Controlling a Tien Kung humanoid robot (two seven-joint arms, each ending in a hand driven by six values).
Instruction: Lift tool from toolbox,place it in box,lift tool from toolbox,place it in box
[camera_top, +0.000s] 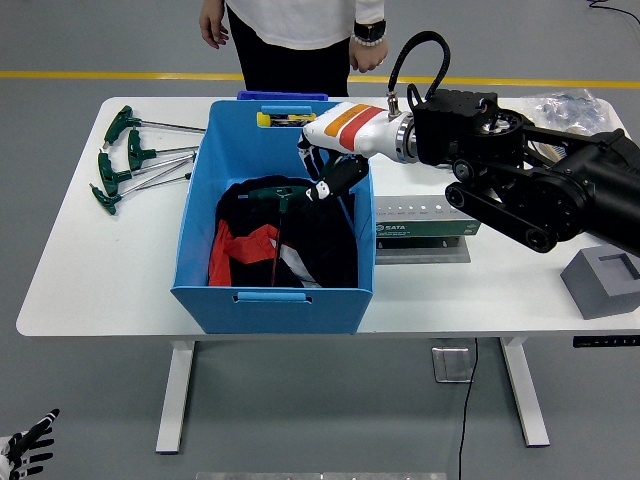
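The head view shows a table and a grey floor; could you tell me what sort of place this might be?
Probably a workshop or robot lab: a bare grey floor with a yellow line, green T-handle wrenches on the white table, and a grey tool holder.

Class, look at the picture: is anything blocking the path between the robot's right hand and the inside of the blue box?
Nothing visible does. The right hand is inside the open top of the blue box, above the dark cloth and a green T-handle tool lying there.
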